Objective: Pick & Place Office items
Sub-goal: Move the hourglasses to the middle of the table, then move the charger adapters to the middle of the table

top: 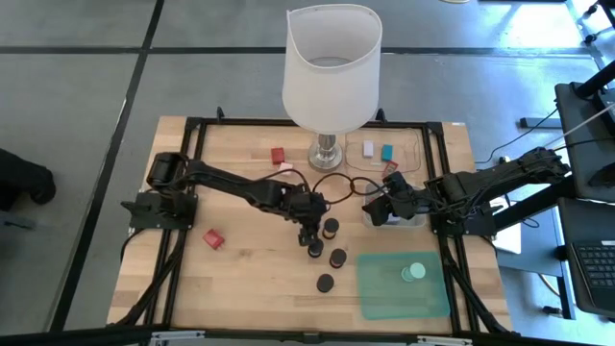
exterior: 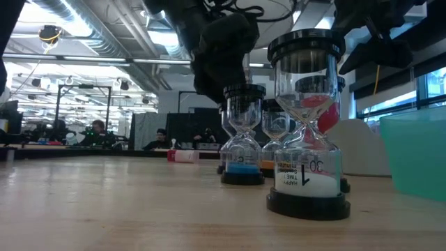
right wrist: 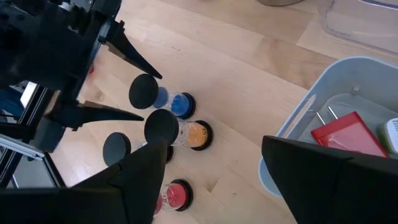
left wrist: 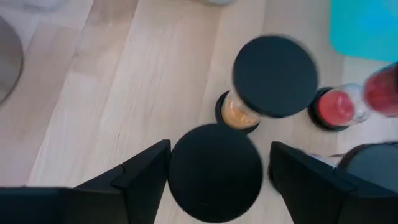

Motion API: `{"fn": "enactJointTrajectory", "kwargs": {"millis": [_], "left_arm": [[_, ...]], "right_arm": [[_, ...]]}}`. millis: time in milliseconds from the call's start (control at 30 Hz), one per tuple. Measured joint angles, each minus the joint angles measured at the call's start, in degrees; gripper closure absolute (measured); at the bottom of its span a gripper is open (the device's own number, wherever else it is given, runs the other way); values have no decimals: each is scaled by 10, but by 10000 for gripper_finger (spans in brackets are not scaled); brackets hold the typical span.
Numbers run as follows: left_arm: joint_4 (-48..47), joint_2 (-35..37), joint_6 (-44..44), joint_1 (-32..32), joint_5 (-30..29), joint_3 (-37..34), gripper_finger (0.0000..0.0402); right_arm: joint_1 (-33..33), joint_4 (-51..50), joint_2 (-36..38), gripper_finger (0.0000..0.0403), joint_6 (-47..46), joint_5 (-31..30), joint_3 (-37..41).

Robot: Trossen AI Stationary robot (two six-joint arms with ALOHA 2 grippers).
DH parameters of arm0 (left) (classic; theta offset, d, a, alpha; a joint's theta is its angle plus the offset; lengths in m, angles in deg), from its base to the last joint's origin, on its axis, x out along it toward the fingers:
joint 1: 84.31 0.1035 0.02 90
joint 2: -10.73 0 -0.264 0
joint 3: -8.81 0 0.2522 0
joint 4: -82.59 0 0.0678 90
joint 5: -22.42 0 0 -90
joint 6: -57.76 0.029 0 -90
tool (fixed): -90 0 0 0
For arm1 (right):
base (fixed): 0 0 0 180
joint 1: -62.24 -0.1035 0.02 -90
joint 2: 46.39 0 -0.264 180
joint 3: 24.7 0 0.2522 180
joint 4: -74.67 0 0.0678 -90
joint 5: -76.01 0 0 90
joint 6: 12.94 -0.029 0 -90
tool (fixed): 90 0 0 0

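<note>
A wooden tabletop [top: 250,279] carries a tall lamp [top: 332,72] with a white shade at its far middle, the landmark for everything else here. Toward the front and right of the lamp lies a green mat [top: 384,293] with a mint-green disc [top: 414,272] on it, well apart from the lamp. Just right of the lamp's base sits a clear tray [top: 408,144] holding a white block [top: 368,148] and a teal block [top: 387,152]; in front of that tray is a grey tray [right wrist: 298,134] containing a red block [right wrist: 348,134]. The left gripper [top: 308,234], reaching in from the left side, hangs in front of the lamp's base over a cluster of black-capped sand timers; its jaws are spread wide on either side of the blue sand timer [exterior: 242,143], whose round black cap sits between them in the left wrist view without either finger clearly touching it. Beside it stand an orange sand timer [left wrist: 239,115], a red sand timer [left wrist: 339,106] and a white sand timer [exterior: 306,139]. The right gripper [top: 377,205] waits over the grey tray, front-right of the lamp, jaws open and empty. Left of the lamp's base lie a small red block [top: 278,155] and, farther toward the front, another red block [top: 212,238].
</note>
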Motion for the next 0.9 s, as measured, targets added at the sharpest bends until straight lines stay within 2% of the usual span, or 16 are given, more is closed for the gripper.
{"fn": "enactJointTrajectory", "kwargs": {"millis": [233,433,633,800,900], "left_arm": [[-2,51,9,3,6,0,96],[-53,124,61,4,-17,0,95],[-225,192,96,-5,-17,0,93],[-381,232,128,-34,-4,-1,95],[-444,258,122,-54,-4,-13,95]], "right_arm": [[0,2,0,136,0,0,0],[0,2,0,136,0,0,0],[0,2,0,136,0,0,0],[0,5,0,136,0,0,0],[0,5,0,136,0,0,0]]}}
